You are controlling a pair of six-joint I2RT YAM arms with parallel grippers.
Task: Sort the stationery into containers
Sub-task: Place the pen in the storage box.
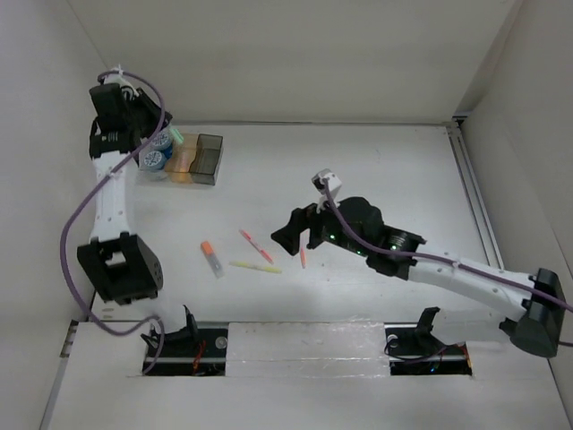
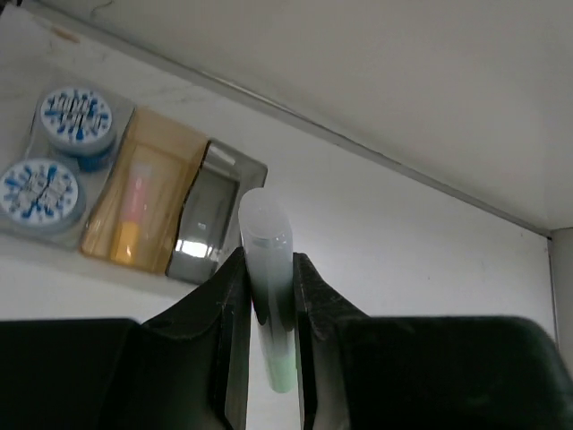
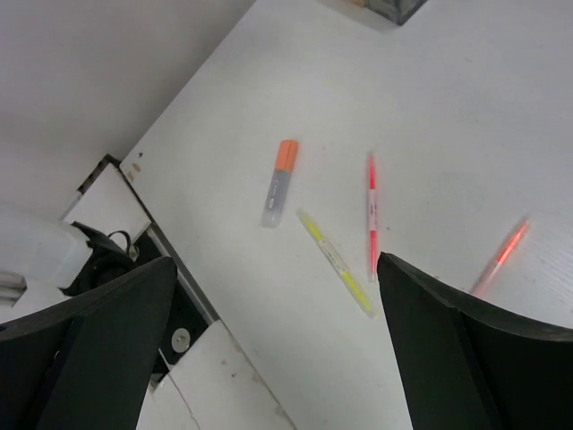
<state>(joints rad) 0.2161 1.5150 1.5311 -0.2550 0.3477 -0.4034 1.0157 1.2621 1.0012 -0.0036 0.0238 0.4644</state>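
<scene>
The left arm rises upright and reaches far forward, its hand pinched tight on a pen. The right arm stretches low leftward (forearm nearly level), its hand spread wide.

White table, pale walls on left, far and right sides. Far left corner: row of three joined bins sitting on surface, in order clear, amber, smoky grey from left to right. Near middle, loose on tabletop: orange-capped marker leftmost; thin yellow pen just right of it, lying nearly crosswise; thin red pen close behind yellow one, angled; orange-red pen further right, apart from others.
</scene>
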